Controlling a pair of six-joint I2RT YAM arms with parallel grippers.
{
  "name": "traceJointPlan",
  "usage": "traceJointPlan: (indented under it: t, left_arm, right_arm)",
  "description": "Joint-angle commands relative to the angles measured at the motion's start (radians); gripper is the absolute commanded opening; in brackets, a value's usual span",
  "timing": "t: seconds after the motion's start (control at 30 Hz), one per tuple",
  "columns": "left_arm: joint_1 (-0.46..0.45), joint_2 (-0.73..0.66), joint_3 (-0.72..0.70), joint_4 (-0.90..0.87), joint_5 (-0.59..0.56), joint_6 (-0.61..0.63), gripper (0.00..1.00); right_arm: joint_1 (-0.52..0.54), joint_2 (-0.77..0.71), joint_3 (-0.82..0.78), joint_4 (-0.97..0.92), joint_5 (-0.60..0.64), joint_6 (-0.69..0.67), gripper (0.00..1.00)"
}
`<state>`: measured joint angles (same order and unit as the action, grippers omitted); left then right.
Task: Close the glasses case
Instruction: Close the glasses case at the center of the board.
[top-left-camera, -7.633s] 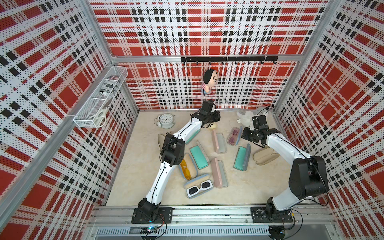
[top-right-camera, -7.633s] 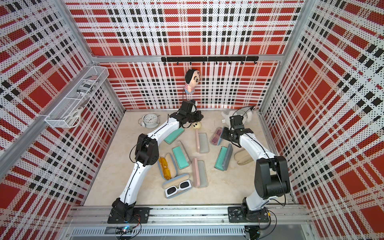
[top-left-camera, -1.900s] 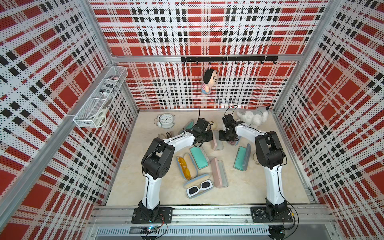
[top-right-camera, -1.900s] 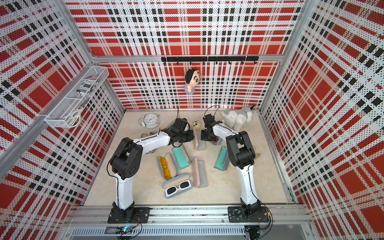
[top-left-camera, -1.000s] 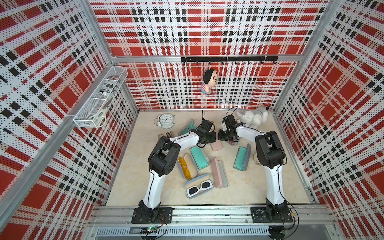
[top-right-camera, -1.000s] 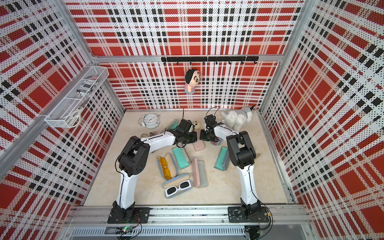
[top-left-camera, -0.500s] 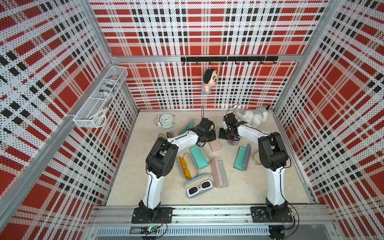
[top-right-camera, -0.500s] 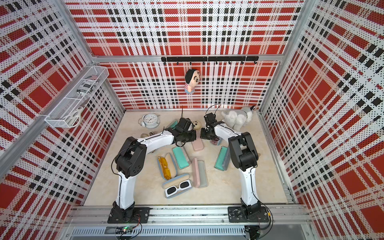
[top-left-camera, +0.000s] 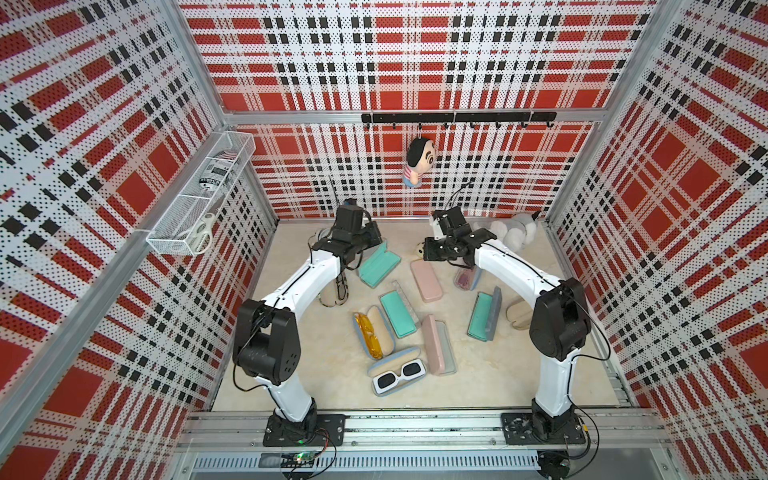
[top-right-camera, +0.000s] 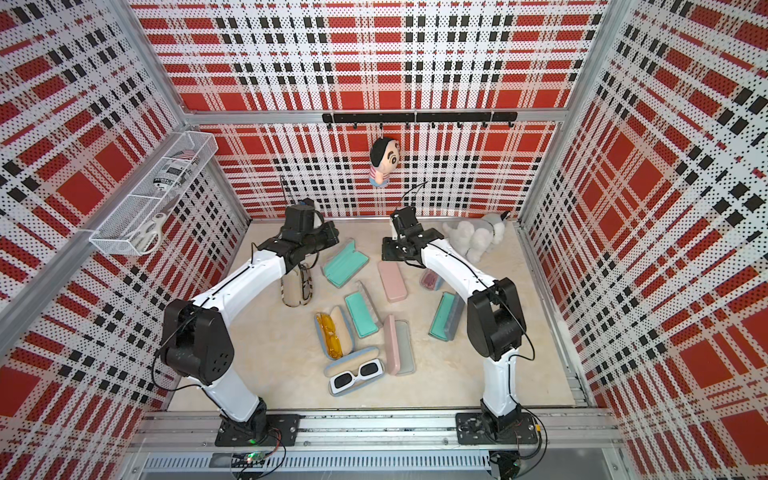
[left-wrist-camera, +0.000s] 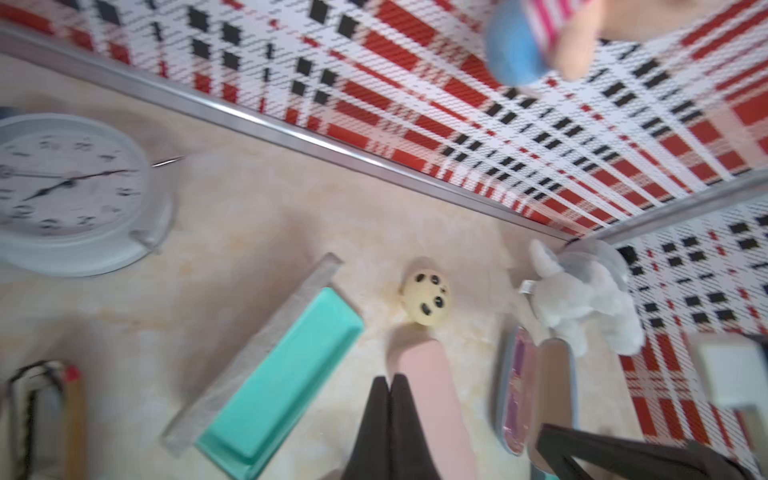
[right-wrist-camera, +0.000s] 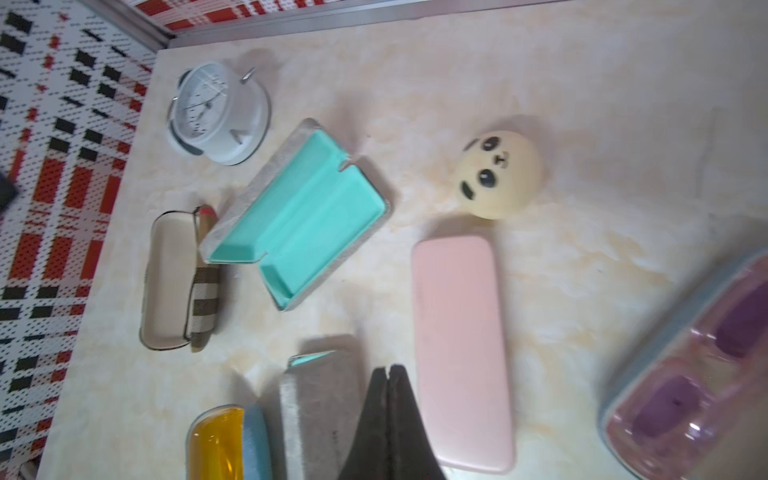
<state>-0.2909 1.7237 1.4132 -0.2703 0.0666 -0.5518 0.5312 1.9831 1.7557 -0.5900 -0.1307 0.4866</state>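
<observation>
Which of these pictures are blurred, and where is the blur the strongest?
Left wrist view: blurred all over; the clock dial and the open teal case are smeared. Right wrist view: the pink case is fairly sharp, but the case with purple glasses is soft. Both top views: sharp throughout.

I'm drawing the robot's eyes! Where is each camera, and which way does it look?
Top views: high in front, looking down at the table; both arms show.
Left wrist: on the left arm, facing the back wall; shut left claw shows.
Right wrist: on the right arm, facing down; shut right claw shows.
Both wrists see the pink case.
</observation>
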Motion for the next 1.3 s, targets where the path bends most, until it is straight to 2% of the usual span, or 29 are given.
traceJointPlan:
  t: [0.0, 0.2, 0.5, 0.8, 1.27]
  left_arm:
    - [0.034, 0.018, -0.044, -0.005, 0.019, 0.033, 0.0]
    - [0.099, 0.062, -0.068, 0.017, 0.02, 0.045, 0.0]
    - [0.134, 0.174, -0.017, 0.032, 0.031, 0.067, 0.0]
    - [0.134, 0.283, 0.036, 0.037, 0.056, 0.071, 0.0]
    - [0.095, 0.297, 0.015, 0.04, 0.071, 0.059, 0.0]
  right_arm:
    - [0.024, 0.098, 0.036, -0.005, -0.028, 0.009, 0.0]
    - [0.053, 0.233, 0.127, 0.023, -0.03, 0.007, 0.0]
    - [0.056, 0.391, 0.243, 0.039, -0.032, 0.014, 0.0]
    - [0.055, 0.488, 0.329, 0.027, -0.053, 0.001, 0.0]
    - [0.055, 0.556, 0.399, 0.019, -0.093, 0.01, 0.01]
